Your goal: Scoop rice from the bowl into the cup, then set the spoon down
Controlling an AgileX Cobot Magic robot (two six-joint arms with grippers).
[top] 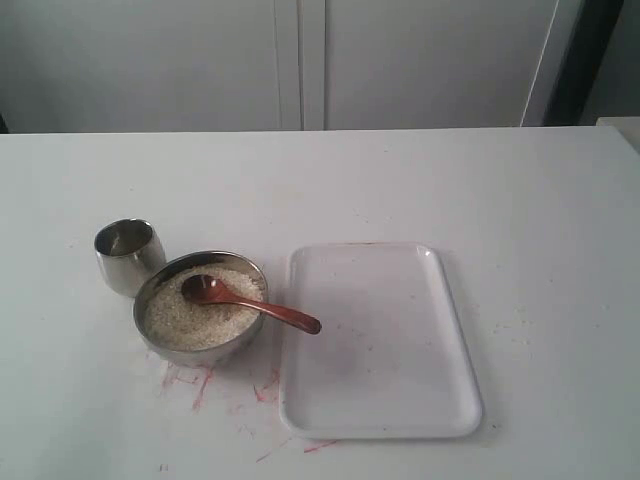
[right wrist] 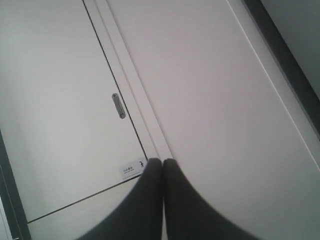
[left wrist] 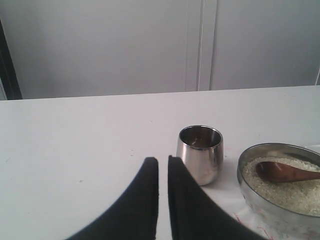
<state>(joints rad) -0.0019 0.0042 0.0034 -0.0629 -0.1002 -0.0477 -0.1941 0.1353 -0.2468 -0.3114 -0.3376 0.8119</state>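
Left of centre in the exterior view, the bowl (top: pixel 200 356) is standing on the white table (top: pixel 520 200), filled nearly to its rim with the rice (top: pixel 195 322). The spoon (top: pixel 250 303) is lying in the bowl, its oval scoop resting on the grains and its handle leaning over the rim. The handle's tip is reaching out above the left edge of a white rectangular tray (top: pixel 390 360), which is sitting just beside the bowl on the right. The cup (top: pixel 128 258) is standing upright just beside the bowl on its far left side; whether the two are touching is unclear. Faint red marks (top: pixel 200 385) are showing on the table in front of the bowl. The left gripper (left wrist: pixel 163 161) is aiming across the table, with the cup and bowl just ahead of it; its two black fingers are drawn together with only a thin slit between them, grasping nothing. The right gripper (right wrist: pixel 162 162) is pointing at a pale cabinet door (right wrist: pixel 60 100), its fingers pressing together at the tips and clasping nothing
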